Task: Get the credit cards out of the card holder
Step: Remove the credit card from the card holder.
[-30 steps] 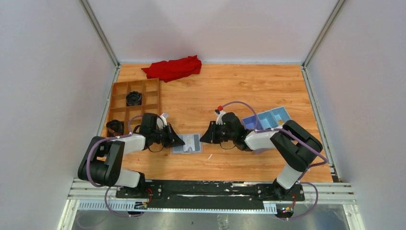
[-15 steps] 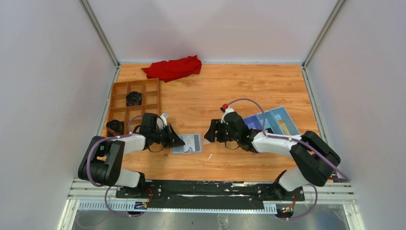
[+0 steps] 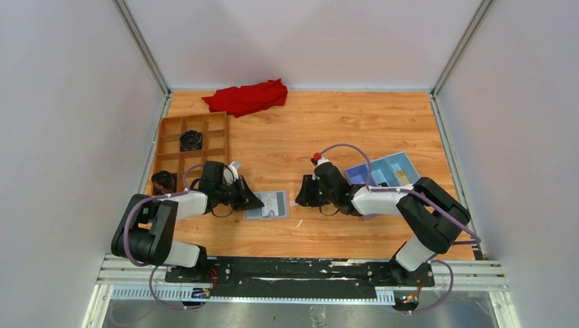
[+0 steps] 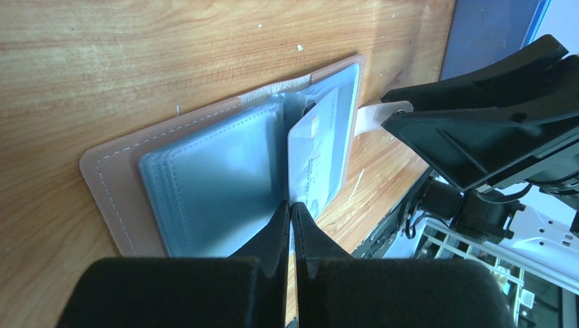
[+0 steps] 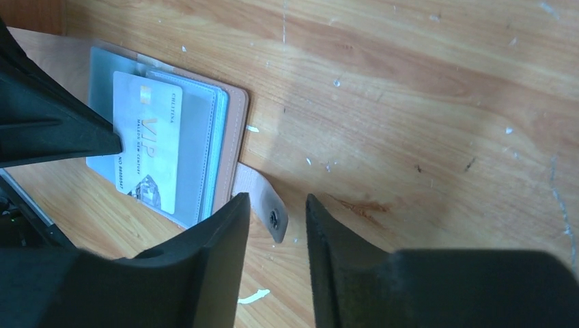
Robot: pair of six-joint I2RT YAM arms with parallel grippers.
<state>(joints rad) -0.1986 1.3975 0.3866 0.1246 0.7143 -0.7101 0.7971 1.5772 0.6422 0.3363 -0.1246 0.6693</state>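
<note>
The tan-pink folding card holder is lying open and flat on the wooden table, near the front, right between the two arms. From the top camera it's just a small pale patch. The left gripper covers its left edge, so little inside can be made out there.

The left wrist view fills that in. The left gripper's fingers are closed right up, tip to tip, with the edge of a pale grey card between them. They hold it over the clear grey-blue sleeves.

The right wrist view is the only one where that card's face reads: gold chip, "VIP" print. It looks partly slid out of its sleeve, but how much is tucked in is hard to call. Whether more cards sit in the other sleeves can't be told, they're too cloudy.

The right gripper is partway open and holding nothing. The holder's tan snap strap sticks out onto the table and lies in the gap between its two fingers. Bare table shows on one side of the strap, and whether the other finger touches it is unclear. In the top view those fingers are hidden under the gripper's own black body.

The top camera shows the rest:
- Blue open boxes sit behind the right arm, partly covered by it.
- A brown compartment tray is at the left, holding two black items too small to identify.
- A crumpled red cloth lies at the back edge.
</note>
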